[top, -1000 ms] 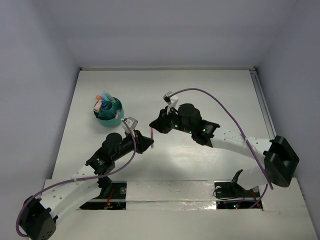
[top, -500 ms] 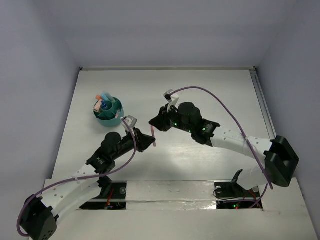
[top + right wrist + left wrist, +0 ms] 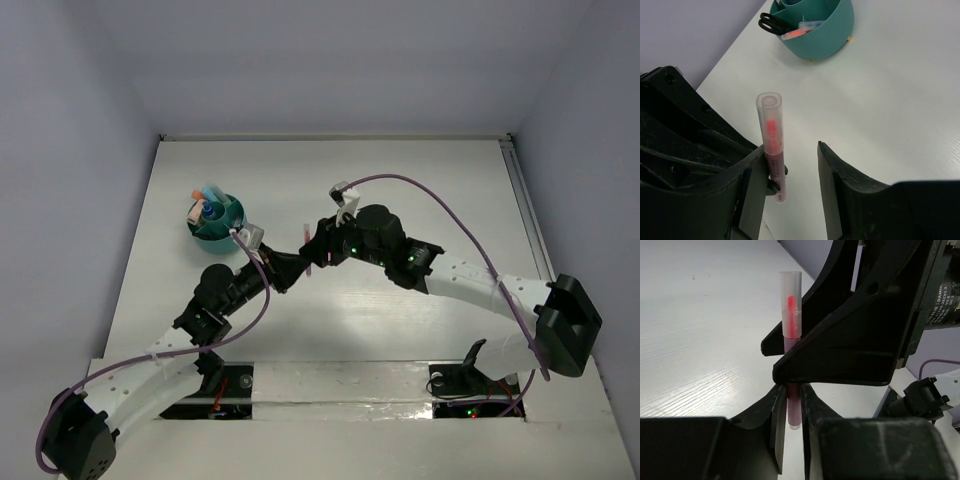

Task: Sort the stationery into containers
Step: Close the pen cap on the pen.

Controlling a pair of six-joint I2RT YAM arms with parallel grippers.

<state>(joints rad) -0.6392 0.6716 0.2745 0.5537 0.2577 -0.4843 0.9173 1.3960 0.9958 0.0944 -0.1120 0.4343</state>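
The left end effector (image 3: 792,390) is clamped on the lower end of the pink marker (image 3: 791,305), holding it upright (cap up) above the middle of the bench (image 3: 400,180). The right end effector (image 3: 790,147) has its jaws apart, wider than the barrel. One finger touches it and the other is clear, so the left arm alone carries it. The teal pot (image 3: 825,35) sits toward the far-left corner, on the left arm's side; this is probably why that arm holds the marker.
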